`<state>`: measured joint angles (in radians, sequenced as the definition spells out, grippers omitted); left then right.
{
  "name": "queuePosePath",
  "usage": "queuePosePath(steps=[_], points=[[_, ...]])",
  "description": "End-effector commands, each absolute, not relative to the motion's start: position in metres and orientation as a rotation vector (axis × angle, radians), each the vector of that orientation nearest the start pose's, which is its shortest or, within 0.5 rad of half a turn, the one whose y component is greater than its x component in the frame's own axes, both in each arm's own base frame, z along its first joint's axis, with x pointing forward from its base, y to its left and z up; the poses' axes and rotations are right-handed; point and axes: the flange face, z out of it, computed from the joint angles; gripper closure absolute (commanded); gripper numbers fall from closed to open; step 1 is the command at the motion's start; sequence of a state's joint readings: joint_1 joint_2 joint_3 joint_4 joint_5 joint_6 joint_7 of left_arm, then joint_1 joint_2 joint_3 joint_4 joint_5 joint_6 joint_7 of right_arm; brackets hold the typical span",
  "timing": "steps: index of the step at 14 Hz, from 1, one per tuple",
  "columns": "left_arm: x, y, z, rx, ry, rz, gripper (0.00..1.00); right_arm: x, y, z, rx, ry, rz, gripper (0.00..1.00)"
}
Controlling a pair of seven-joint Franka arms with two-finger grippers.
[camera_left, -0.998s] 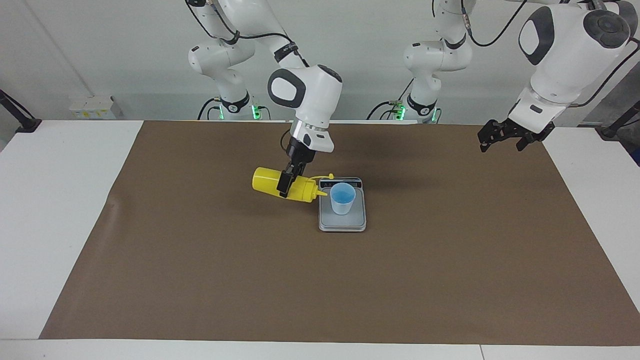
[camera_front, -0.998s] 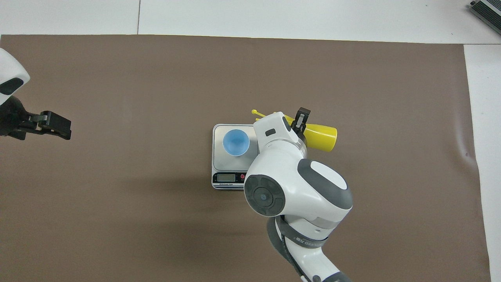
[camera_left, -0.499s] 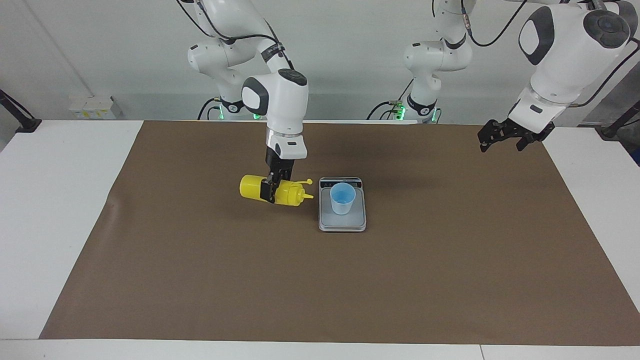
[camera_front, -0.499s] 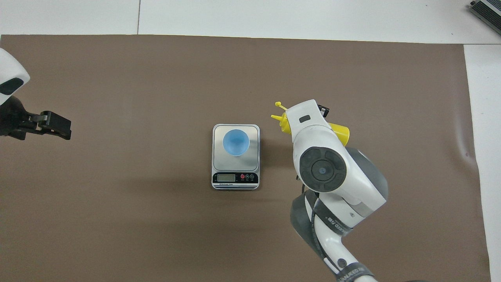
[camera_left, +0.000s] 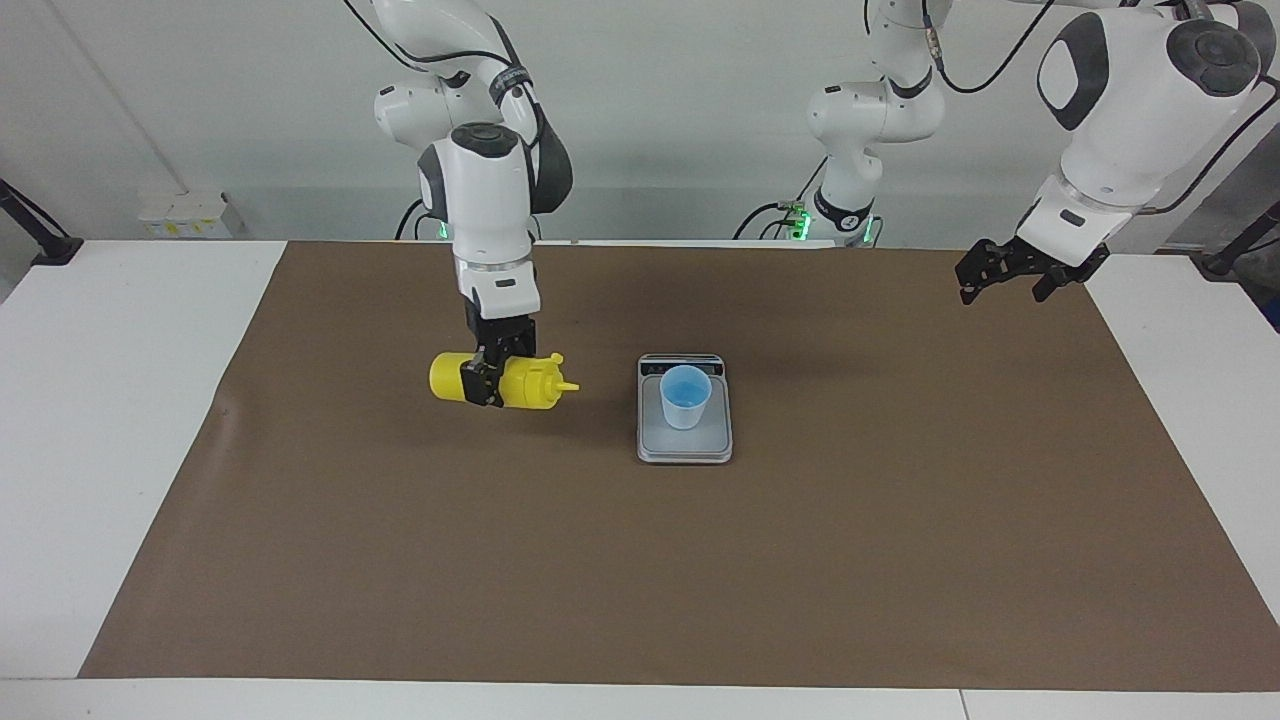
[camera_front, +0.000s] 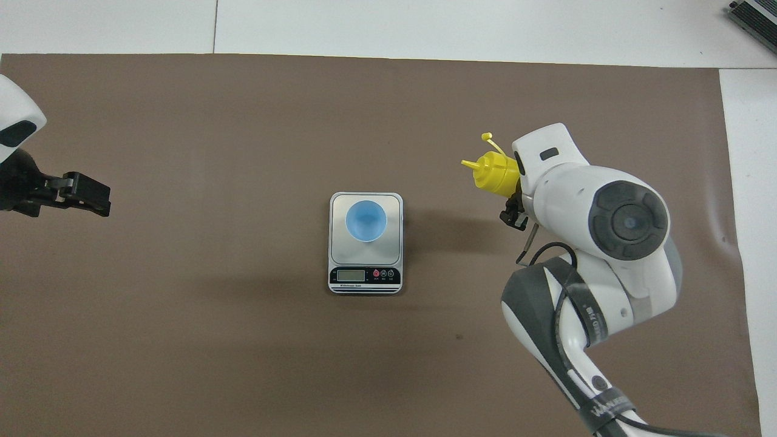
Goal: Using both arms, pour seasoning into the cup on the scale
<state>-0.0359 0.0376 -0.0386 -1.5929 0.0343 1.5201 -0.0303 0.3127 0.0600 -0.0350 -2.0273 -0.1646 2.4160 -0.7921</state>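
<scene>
- The right gripper (camera_left: 487,385) is clamped across the middle of the yellow seasoning bottle (camera_left: 525,384), holding it on its side above the brown mat (camera_left: 640,580), toward the right arm's end of the table.
- The bottle's conical nozzle (camera_left: 566,386) points toward the scale (camera_left: 685,446), well apart from it; its base points the other way.
- In the overhead view most of the bottle is hidden under the right arm's wrist; only the nozzle end and the thin cap strap (camera_front: 493,144) show.
- The silver-grey scale lies flat near the middle of the mat, its dark display strip (camera_front: 365,276) at the end nearer to the robots.
- The light blue cup (camera_left: 685,396) stands upright on the scale's weighing plate, its mouth open upward.
- The left gripper (camera_left: 1002,277) hangs in the air over the edge of the mat at the left arm's end of the table, its fingers spread apart and holding nothing; this arm waits.
- The mat covers most of the white table (camera_left: 130,400).
</scene>
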Motion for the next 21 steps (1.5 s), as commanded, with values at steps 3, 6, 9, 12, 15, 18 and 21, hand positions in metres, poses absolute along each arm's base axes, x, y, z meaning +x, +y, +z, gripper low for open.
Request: queuePosePath(steps=[3, 6, 9, 12, 15, 18, 21], points=[[0.55, -0.035, 0.59, -3.088, 0.065, 0.148, 0.0, 0.577, 0.094, 0.448, -2.611, -1.803, -0.653, 0.62], [0.55, -0.035, 0.59, -3.088, 0.065, 0.148, 0.0, 0.58, 0.051, 0.445, -2.505, -1.771, -0.757, 0.62], [0.55, -0.035, 0.59, -3.088, 0.065, 0.148, 0.0, 0.573, 0.009, 0.439, -2.406, -1.74, -0.884, 0.62], [0.55, -0.035, 0.589, -3.088, 0.065, 0.15, 0.0, 0.563, -0.034, 0.428, -2.291, -1.707, -1.005, 0.62], [0.55, -0.035, 0.59, -3.088, 0.065, 0.148, 0.0, 0.55, -0.073, 0.413, -2.185, -1.656, -1.116, 0.61], [0.55, -0.035, 0.59, -3.088, 0.065, 0.148, 0.0, 0.543, -0.091, 0.392, -2.092, -1.597, -1.182, 0.61], [0.55, -0.035, 0.589, -3.088, 0.065, 0.15, 0.0, 0.539, -0.097, 0.375, -2.019, -1.52, -1.218, 0.61]])
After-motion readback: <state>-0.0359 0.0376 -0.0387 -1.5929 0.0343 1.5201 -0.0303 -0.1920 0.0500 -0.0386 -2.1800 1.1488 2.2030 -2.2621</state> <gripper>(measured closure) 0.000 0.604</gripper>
